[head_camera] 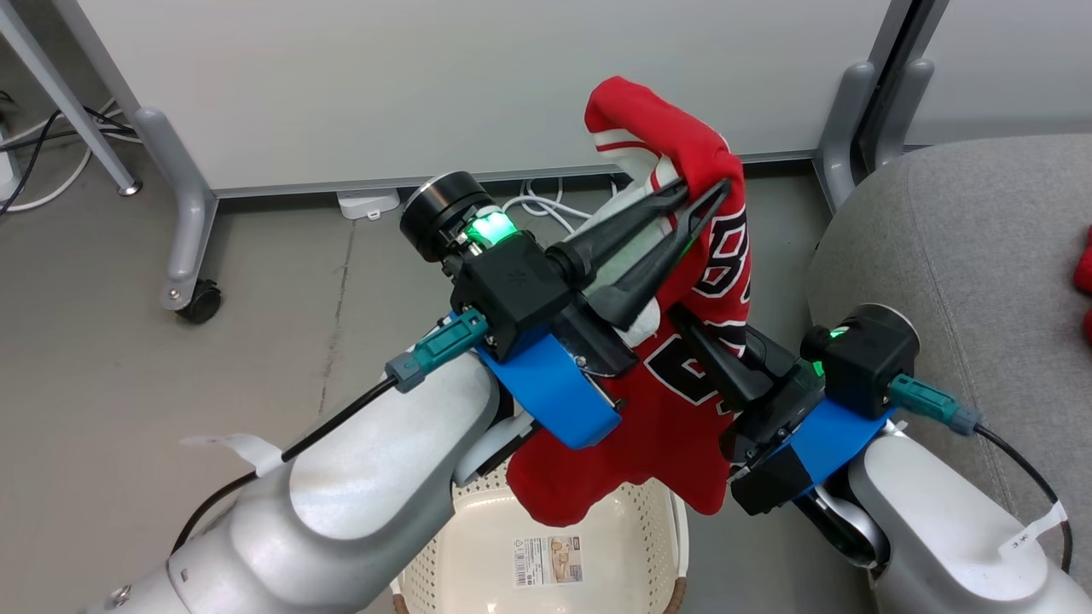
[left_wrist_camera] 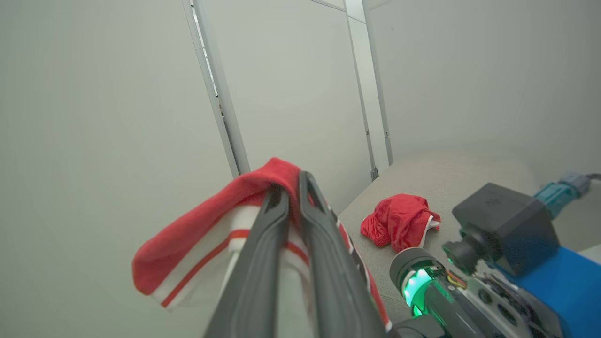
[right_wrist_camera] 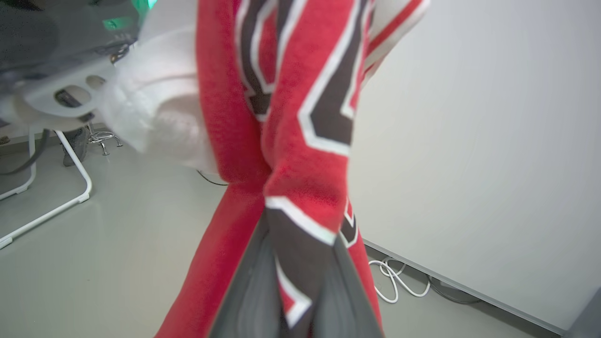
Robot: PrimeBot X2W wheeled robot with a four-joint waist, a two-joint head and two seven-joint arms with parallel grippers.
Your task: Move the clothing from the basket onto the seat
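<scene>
Up at mid-frame, my left gripper [head_camera: 705, 189] and right gripper [right_wrist_camera: 300, 234] both pinched the jersey [head_camera: 682, 409], which hung over the basket [head_camera: 631, 546] at the bottom; the other garment [left_wrist_camera: 399, 225] lay on the seat [head_camera: 964, 247], right side.

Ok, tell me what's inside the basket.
The basket shows a bare perforated floor with a label. The hanging jersey and the left forearm cover its far and left parts.
</scene>
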